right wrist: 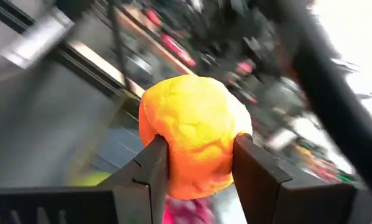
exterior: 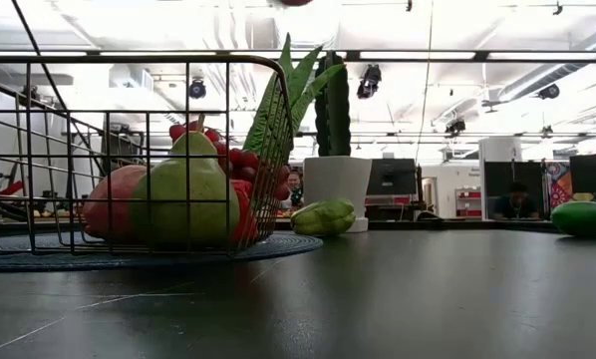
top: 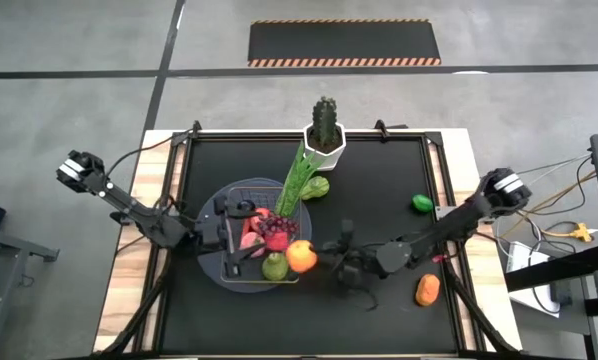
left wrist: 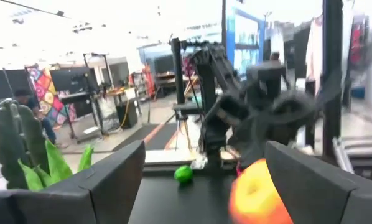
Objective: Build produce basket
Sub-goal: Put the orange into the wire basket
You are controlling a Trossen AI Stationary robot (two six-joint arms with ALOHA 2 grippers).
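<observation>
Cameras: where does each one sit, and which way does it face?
High: overhead, straight down on basket; both arms show.
Low: table-top height, level across at basket, cactus pot; no arm.
Left wrist: forward past open left end effector at right arm, orange.
Right wrist: right end effector clamping the orange.
Shared: orange, all but low.

Open-plan lab: monitors (exterior: 391, 177), ceiling lights

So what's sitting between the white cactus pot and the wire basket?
In the low view, a small light-green toy vegetable lies on the dark table between the white pot and the dark wire-mesh basket.
</observation>
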